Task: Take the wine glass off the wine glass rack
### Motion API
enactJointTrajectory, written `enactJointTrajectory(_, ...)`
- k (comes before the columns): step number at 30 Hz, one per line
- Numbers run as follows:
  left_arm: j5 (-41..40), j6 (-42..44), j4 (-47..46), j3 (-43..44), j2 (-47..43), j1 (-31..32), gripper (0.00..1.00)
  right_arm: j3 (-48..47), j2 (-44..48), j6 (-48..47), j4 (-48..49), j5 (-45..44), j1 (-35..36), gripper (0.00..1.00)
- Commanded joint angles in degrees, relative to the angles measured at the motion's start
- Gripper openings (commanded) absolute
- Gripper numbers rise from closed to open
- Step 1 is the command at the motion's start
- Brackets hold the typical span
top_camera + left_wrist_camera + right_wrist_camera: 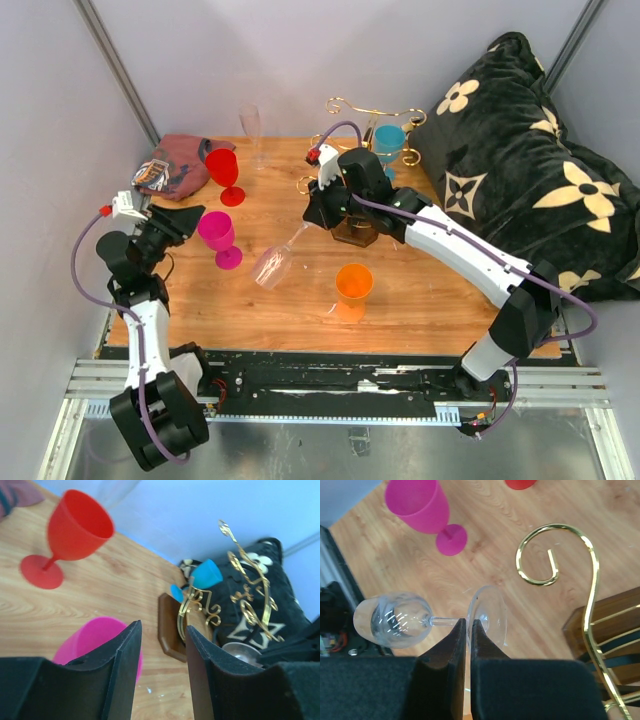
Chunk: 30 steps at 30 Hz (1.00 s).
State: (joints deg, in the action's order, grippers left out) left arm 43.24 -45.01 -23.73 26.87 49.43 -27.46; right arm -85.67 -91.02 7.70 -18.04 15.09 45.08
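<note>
Right wrist view: right tool (468,630) pinches the wine glass (395,625) by its foot, lower centre; left tool (162,665) stands parted, holding nothing.

Magenta goblet (215,228) beside wine glass (272,266)

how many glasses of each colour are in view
clear: 2, wine glass and flute
red glass: 1
pink glass: 1
orange glass: 1
blue glass: 1
total: 6
</note>
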Motion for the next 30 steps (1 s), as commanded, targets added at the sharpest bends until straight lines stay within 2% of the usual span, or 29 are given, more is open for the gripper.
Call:
enactJointTrajectory(1, 6.56, -3.96, -9.62, 0.09, -0.76, 2.14, 0.46, -0.86, 1.23, 11.88, 3.45, 8.59, -1.22, 0.01)
enactJointTrajectory(5, 8.47, -4.72, -11.62, 0.1, -2.04, 3.89, 0.47, -0.07, 1.44, 14.9, 3.95, 9.74, -1.53, 0.01)
enactJointTrajectory(19, 8.97, -2.8, -8.5, 1.08, -2.83, 5.01, 0.47, -1.09, -2.67, 12.31, 0.32, 7.94, -1.13, 0.01)
enactJointTrajectory(30, 8.35, -1.8, -7.25, 1.17, -3.24, 5.14, 0.48, -3.89, -6.12, 2.37, -4.17, -5.66, 4.15, 0.01)
